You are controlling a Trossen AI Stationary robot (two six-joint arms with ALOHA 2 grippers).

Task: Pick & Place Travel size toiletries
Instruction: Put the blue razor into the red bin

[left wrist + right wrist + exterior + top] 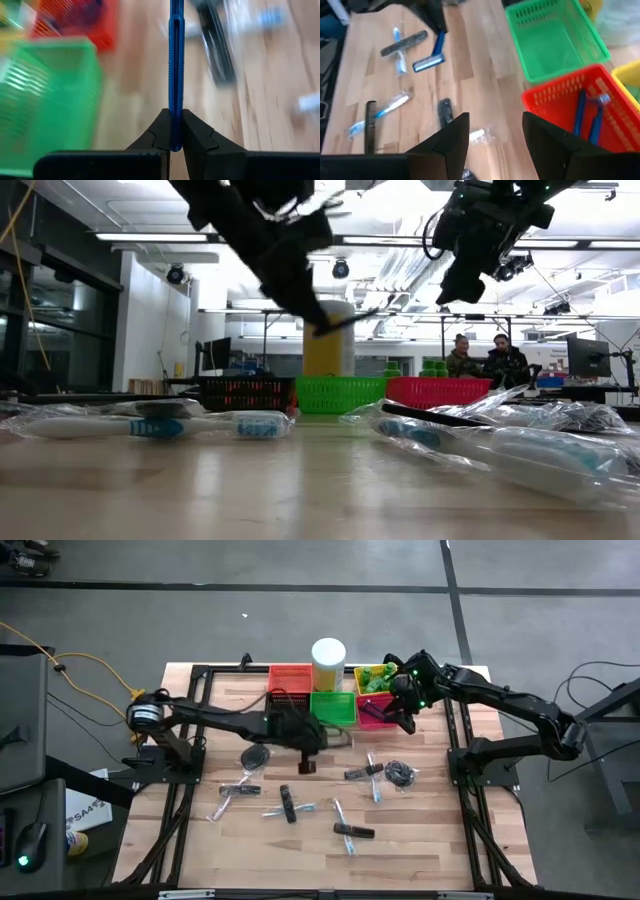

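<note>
Blue razor lifted in my left gripper, readable writing on the white box at the left.

My left gripper is clamped tight on the blue razor, raised just in front of the green basket near the bench's far edge; my right gripper hangs wide apart, empty, over the red basket.

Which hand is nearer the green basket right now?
The left hand, shut on a blue razor, hangs just in front of the green basket. The right hand is open, farther off, over the pink basket beside it.
</note>
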